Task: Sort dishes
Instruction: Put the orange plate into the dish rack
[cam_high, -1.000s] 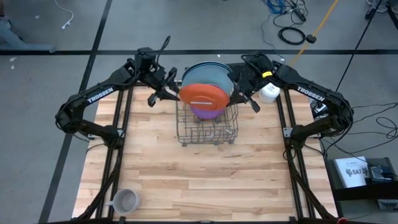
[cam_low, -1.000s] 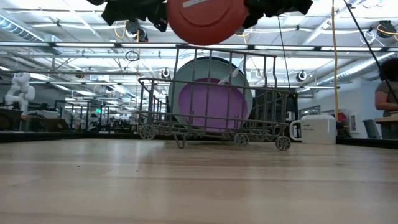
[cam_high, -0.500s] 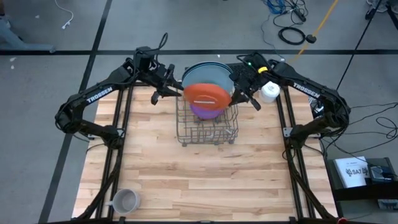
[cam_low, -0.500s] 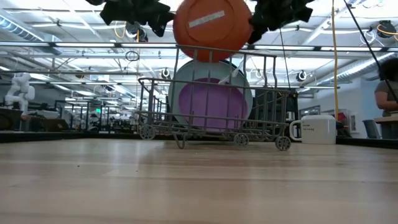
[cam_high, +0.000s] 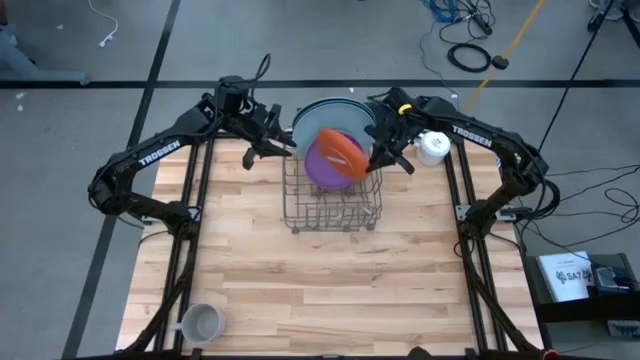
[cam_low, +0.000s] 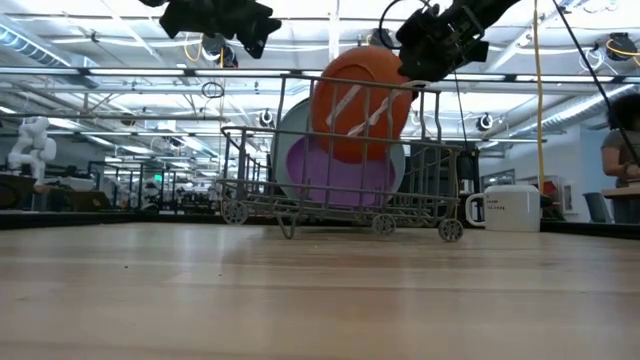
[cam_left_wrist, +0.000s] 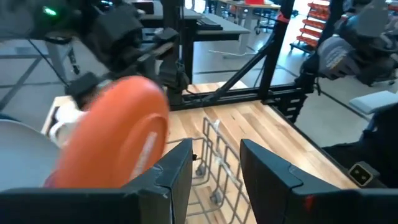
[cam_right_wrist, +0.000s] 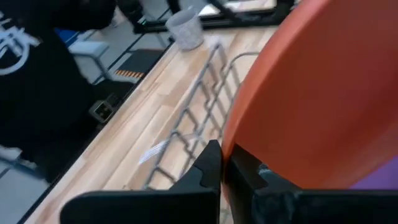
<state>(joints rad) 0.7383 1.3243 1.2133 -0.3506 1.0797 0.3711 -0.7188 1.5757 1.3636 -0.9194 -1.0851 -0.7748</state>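
Note:
My right gripper (cam_low: 418, 62) is shut on the orange plate (cam_low: 360, 105), which stands tilted on edge, its lower part inside the wire rack (cam_low: 340, 205). The plate also shows from above (cam_high: 343, 155) and in the right wrist view (cam_right_wrist: 323, 93). A purple plate (cam_low: 325, 180) stands on edge in the rack behind it, with large grey and blue plates (cam_high: 328, 118) farther back. My left gripper (cam_left_wrist: 214, 168) is open and empty above the rack's far left corner (cam_high: 280, 148), apart from the orange plate (cam_left_wrist: 118, 143). My right gripper pinches the orange plate's rim (cam_right_wrist: 252, 146) between its two fingers, one on each face. It holds the plate's upper right edge (cam_low: 400, 75), coming from the table's right and slanting down. The plate hangs tilted, its lower edge down among the rack's wires.
A white mug (cam_high: 432, 147) stands right of the rack, close under my right arm. A grey mug (cam_high: 200, 322) stands at the table's near left corner. The wooden table top (cam_high: 320, 280) lies in front of the rack.
My right gripper has gone down with the orange plate. The plate has turned and come down from above the rack, its lower part now inside the rack in front of the purple plate. It has come away from my left gripper.

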